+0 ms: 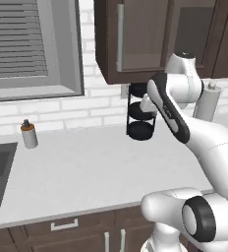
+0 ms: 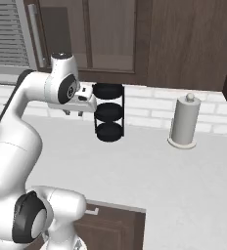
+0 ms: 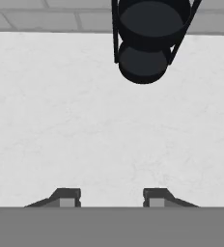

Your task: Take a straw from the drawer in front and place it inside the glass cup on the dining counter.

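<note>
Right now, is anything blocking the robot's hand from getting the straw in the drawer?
Yes. The drawer is shut, below the worktop edge. The gripper hangs open above that worktop, facing the black tiered rack, holding nothing. The drawer must open first.

The bench [image 1: 86, 172] is plain white with faint grey marbling, above dark-brown drawers [image 1: 62, 229] with silver handles. At its back edge stand a black three-tier rack [image 2: 108, 118], a pale grey paper-towel roll [image 2: 185, 121] and a grey, orange-capped bottle [image 1: 28, 134], against white brick.
</note>
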Available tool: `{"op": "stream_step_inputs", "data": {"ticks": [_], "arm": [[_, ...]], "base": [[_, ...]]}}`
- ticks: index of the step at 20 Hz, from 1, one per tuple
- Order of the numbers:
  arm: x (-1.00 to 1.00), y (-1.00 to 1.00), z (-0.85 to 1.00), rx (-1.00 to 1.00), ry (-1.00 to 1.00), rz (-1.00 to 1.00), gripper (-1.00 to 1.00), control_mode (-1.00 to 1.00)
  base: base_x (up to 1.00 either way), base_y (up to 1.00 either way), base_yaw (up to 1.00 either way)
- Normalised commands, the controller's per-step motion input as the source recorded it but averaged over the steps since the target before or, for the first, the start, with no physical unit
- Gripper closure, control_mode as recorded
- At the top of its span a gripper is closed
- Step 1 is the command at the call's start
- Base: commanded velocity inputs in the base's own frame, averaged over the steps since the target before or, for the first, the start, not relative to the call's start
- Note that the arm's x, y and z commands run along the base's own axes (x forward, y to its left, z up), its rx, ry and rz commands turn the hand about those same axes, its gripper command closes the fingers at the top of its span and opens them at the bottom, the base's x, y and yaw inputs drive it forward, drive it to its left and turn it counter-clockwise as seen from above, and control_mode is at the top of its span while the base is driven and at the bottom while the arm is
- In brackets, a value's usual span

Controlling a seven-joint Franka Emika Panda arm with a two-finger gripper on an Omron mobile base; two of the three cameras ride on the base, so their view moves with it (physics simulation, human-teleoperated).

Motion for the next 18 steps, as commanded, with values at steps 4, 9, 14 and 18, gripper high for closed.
{"op": "stream_step_inputs", "data": {"ticks": [4, 9, 14, 18], "arm": [[0.0, 0.0, 0.0, 0.0, 0.0, 0.0, -1.0, 1.0], [0.0, 0.0, 0.0, 0.0, 0.0, 0.0, -1.0, 1.0], [0.0, 0.0, 0.0, 0.0, 0.0, 0.0, -1.0, 1.0], [0.0, 0.0, 0.0, 0.0, 0.0, 0.0, -1.0, 1.0]], "base": [[-0.04, 0.0, 0.0], [-0.65, 0.15, -0.09], [-0.47, 0.64, -0.42], [-0.02, 0.93, -0.54]]}}
